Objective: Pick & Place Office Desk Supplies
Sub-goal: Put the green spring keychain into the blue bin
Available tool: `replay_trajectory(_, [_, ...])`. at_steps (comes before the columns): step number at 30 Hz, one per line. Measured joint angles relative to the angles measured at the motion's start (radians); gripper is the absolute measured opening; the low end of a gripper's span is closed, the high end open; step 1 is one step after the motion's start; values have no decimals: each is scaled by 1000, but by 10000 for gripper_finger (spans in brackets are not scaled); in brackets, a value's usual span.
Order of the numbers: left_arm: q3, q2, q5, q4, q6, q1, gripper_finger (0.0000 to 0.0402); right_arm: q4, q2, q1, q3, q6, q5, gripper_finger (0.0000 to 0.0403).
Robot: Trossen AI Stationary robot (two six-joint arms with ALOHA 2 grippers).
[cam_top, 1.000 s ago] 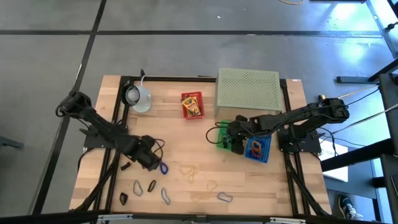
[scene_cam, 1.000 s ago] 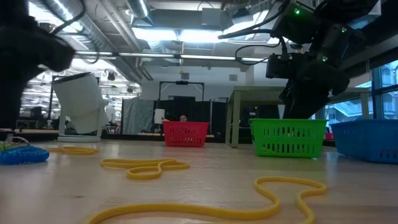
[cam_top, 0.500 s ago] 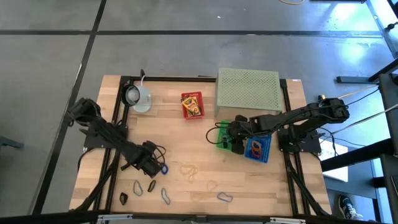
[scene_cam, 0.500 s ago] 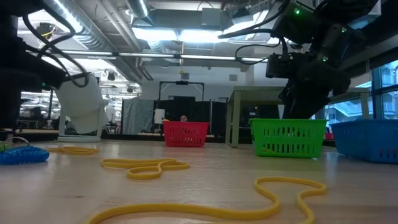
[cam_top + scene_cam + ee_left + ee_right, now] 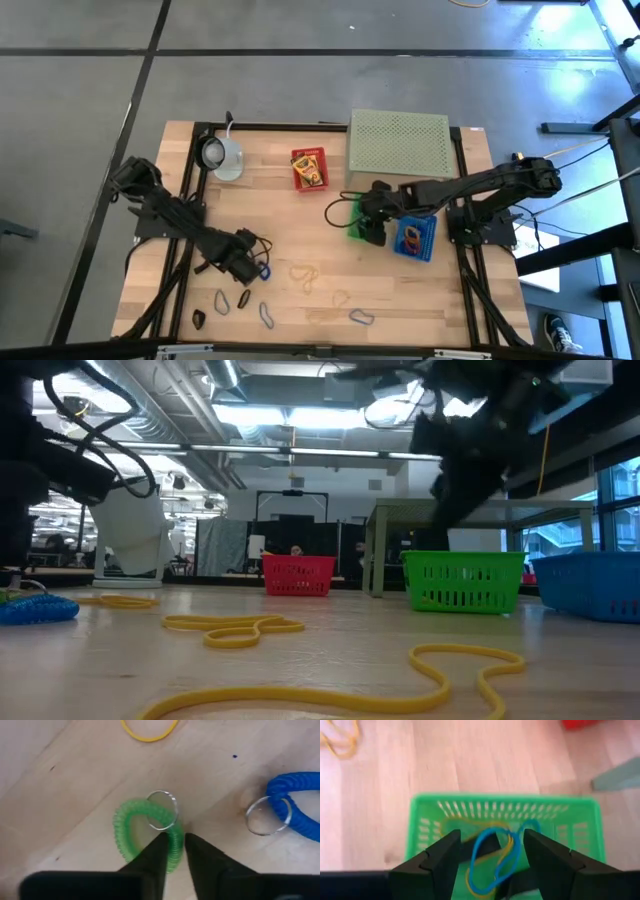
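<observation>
Left gripper [image 5: 173, 851] low over wood table [image 5: 300, 210], near front-left part, fingers nearly pressed together, pinching coil of green spiral keyring [image 5: 131, 832] between tips. Metal ring [image 5: 161, 810] of that keyring lies flat just beyond fingertips. Blue spiral keyring [image 5: 295, 795] w/ own metal ring close beside on tabletop, not touched. Yellow rubber band [image 5: 149, 730] farther off in same wrist view.

Right gripper [image 5: 491, 851] hovers above green basket [image 5: 502, 802], fingers spread wide, nothing between them. Inside basket: blue loop [image 5: 495, 852] and yellow/orange loop tangled together. High view: green basket [image 5: 356, 228] mid-right on table, blue basket [image 5: 415, 238] touching it on right side, coloured bits inside blue one, too small to tell what.

Elsewhere on table, high view: yellow printed box lying in red tray [image 5: 309, 168] toward back centre; pale tilted cylinder on stand back-left; pale green perforated stand [image 5: 398, 145] back-right. Front area: yellow rubber bands [image 5: 306, 272] near centre, dark clips [image 5: 243, 299] and loops along front-left, blue loop [image 5: 360, 317] front-centre-right.

Low view: yellow bands [image 5: 235, 628] sprawled in foreground, green basket [image 5: 463, 582] and red tray [image 5: 297, 575] behind, right arm hanging above green basket.
</observation>
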Motion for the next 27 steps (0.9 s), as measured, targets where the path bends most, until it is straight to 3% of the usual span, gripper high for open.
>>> replay_trajectory(4, [-1,-35,-152,24,3,9,13,1,0,0,33,4,0,219])
replay_trajectory(7, [-1,-64,-268,80,66,17,9,7,0,0,35,4,0,219])
replay_trajectory(11, [-1,-103,-431,249,238,39,12,26,0,0,35,6,0,219])
replay_trajectory(15, [1,-114,-588,561,530,64,10,121,0,0,35,-4,-9,219])
replay_trajectory(18, [2,-105,-612,842,832,86,10,223,0,0,35,-45,-16,219])
replay_trajectory(22, [2,-69,-614,1167,1191,96,9,317,0,2,35,-70,-104,219])
replay_trajectory(27, [2,-13,-506,1375,1469,102,9,401,0,29,35,-164,-260,219])
